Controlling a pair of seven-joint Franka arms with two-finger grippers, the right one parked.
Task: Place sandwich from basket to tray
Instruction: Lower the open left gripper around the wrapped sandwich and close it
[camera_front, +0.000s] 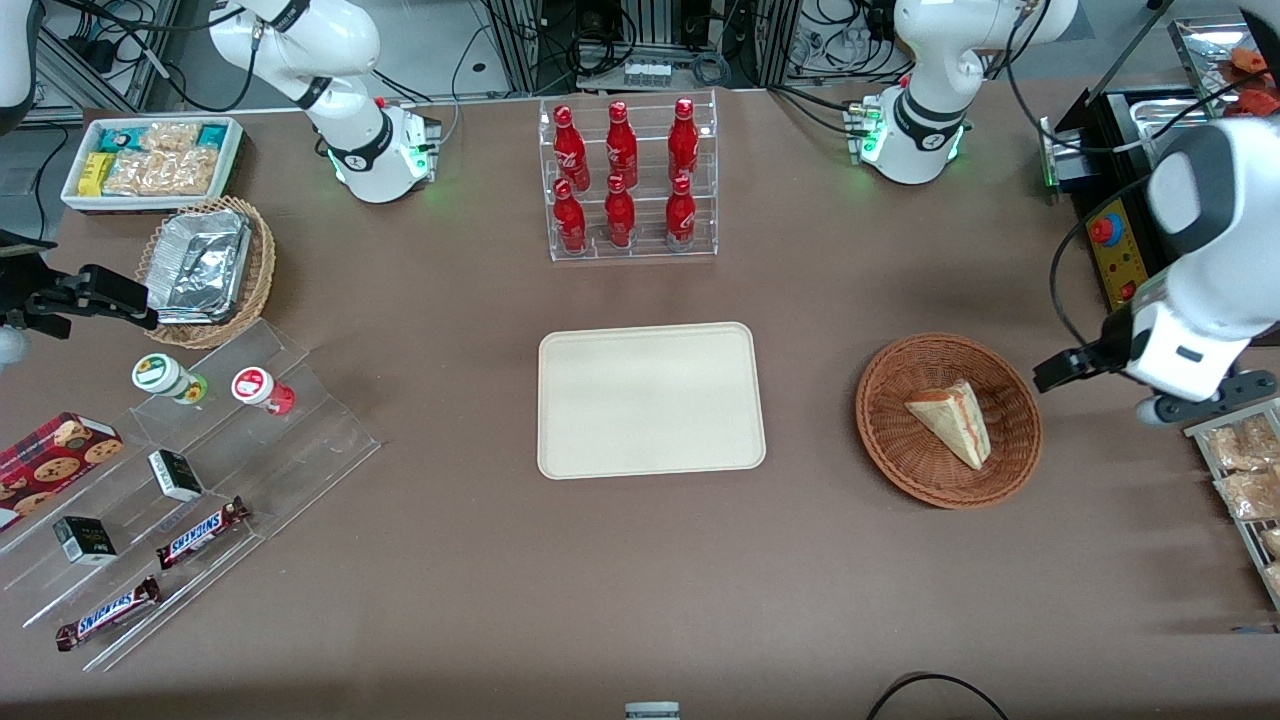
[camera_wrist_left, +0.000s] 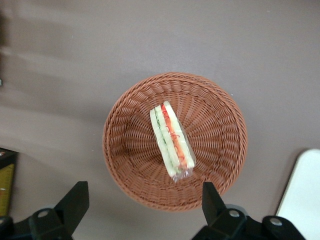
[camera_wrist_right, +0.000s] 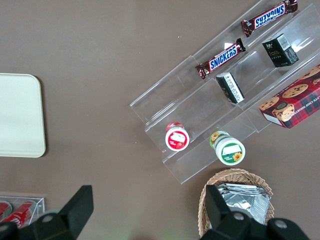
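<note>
Toward the working arm's end of the table: basket (camera_front: 948, 420), round, reddish-brown wicker, resting on the brown table (camera_front: 640, 580). Inside it, just off centre toward 3 o'clock in the front view: sandwich (camera_front: 952, 421), a pale wedge lying on its side, orange-red and green filling visible along the cut edge, clear wrap at one tip. Same sandwich (camera_wrist_left: 171, 141) and basket (camera_wrist_left: 131, 150) seen from above in the left wrist view.

Above and just beside the basket, at its 3 o'clock in the front view: gripper (camera_front: 1055, 372), clear of the wicker, touching nothing. Fingers (camera_wrist_left: 74, 202) spread wide, nothing between them, the basket lying below the gap.

At table centre, well apart from the basket at its 9 o'clock: tray (camera_front: 650, 400), cream-beige, rounded corners, low rim, bare. Corner of the tray (camera_wrist_left: 304, 200) also visible in the left wrist view.

At 12 o'clock of the tray, farther from the front camera: clear rack (camera_front: 632, 180) holding six red bottles in two rows.

Toward the parked arm's end: stepped clear display (camera_front: 190, 500) with two Snickers bars, small dark boxes and two round cups; beside it a cookie box (camera_front: 55, 455); farther from the camera a lighter basket (camera_front: 210, 270) with foil, and a white bin (camera_front: 152, 160) of snack packets.
</note>
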